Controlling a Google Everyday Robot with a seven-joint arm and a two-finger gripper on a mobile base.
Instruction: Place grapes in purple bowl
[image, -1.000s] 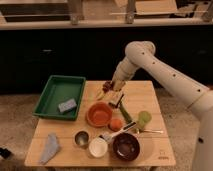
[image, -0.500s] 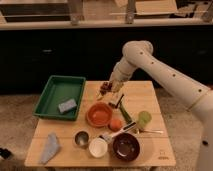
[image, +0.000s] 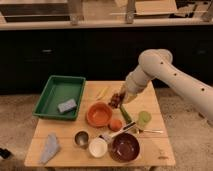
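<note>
My gripper (image: 119, 98) hangs from the arm that reaches in from the right, over the middle of the wooden table (image: 160, 150). It is shut on a dark red bunch of grapes (image: 115, 100), held well above the table, right of and behind the orange bowl (image: 99, 114). The purple bowl (image: 125, 147) stands near the table's front edge, well in front of the gripper, and looks empty.
A green tray (image: 56, 90) with a grey sponge (image: 66, 105) sits at the left. An orange fruit (image: 115, 124), a green cup (image: 144, 118), a metal cup (image: 81, 138), a white cup (image: 98, 147), a blue cloth (image: 50, 148) and a fork (image: 150, 131) crowd the front half. A yellow item (image: 101, 93) lies at the back.
The gripper has moved right and toward the front with the grapes, from the back of the table to beside the orange bowl.
</note>
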